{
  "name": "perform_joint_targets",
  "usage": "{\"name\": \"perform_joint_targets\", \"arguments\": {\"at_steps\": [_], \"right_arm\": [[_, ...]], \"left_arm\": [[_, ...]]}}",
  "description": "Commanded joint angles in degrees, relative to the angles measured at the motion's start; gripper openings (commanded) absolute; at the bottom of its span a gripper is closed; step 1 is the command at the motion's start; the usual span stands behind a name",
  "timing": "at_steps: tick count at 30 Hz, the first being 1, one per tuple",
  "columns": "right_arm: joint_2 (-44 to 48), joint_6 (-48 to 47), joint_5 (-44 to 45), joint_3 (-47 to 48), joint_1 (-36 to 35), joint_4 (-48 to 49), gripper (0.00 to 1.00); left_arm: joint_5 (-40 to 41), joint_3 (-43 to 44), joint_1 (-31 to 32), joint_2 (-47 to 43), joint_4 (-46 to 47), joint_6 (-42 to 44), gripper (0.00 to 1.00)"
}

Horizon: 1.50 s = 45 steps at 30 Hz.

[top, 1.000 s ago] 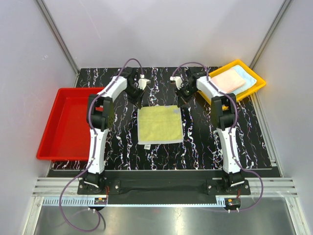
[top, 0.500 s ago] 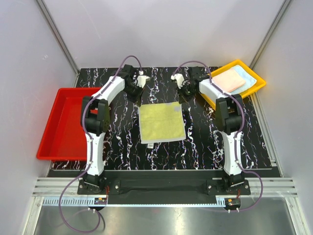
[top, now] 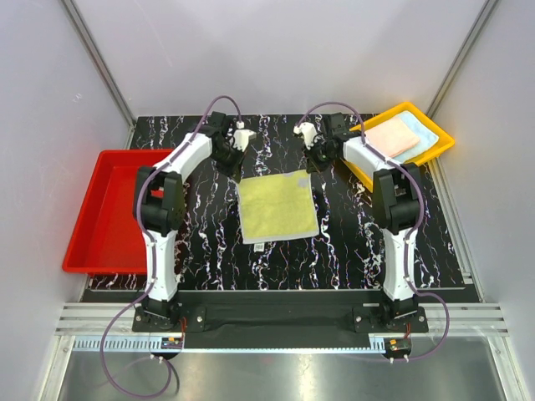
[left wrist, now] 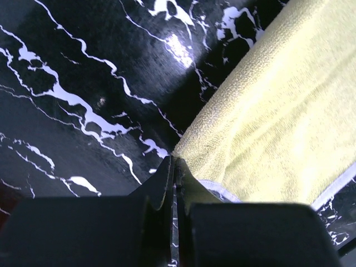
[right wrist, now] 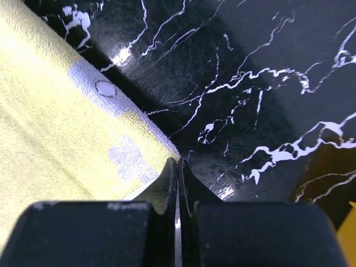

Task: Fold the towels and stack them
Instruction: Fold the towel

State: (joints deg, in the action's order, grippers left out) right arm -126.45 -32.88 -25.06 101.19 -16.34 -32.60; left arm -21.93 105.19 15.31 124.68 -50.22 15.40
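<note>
Lifted higher — yellow-green towel point(top: 278, 209), nearly square, far corners clamped by left pincer point(left wrist: 173, 167), right pincer point(right wrist: 178, 167).

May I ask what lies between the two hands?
The far edge of the yellow-green towel, pinched by left hand and right hand; top view.

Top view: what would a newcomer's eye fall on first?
A yellow-green towel lies spread on the black table, with the left gripper and right gripper shut on its two far corners. A red tray sits at the left; a yellow tray at the far right holds a peach towel on a blue towel.
</note>
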Motion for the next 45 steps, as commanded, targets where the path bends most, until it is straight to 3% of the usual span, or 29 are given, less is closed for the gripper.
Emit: {"name": "perform_joint_targets", "arguments": {"at_steps": [1, 15, 21, 30, 45], "right_arm": [[7.3, 0.7, 3.0, -1.7, -0.3, 4.7, 0.0], [25.3, 2.6, 6.6, -21.8, -3.8, 14.0, 0.0], [30.8, 4.8, 8.2, -30.3, -6.2, 15.5, 0.0], [37.6, 9.8, 8.0, -41.5, -7.8, 15.3, 0.0], [38.1, 13.8, 8.8, -45.5, -8.9, 11.8, 0.0]], "left_arm": [[2.9, -1.6, 0.2, -6.8, 2.2, -0.5, 0.0], [10.1, -13.0, 5.1, -19.6, 6.6, -1.6, 0.0], [12.5, -22.2, 8.6, -26.3, 9.6, -3.2, 0.0], [9.8, -35.1, 11.6, -33.4, 11.9, -7.2, 0.0], [6.5, -42.6, 15.5, -37.3, 9.9, -11.4, 0.0]]}}
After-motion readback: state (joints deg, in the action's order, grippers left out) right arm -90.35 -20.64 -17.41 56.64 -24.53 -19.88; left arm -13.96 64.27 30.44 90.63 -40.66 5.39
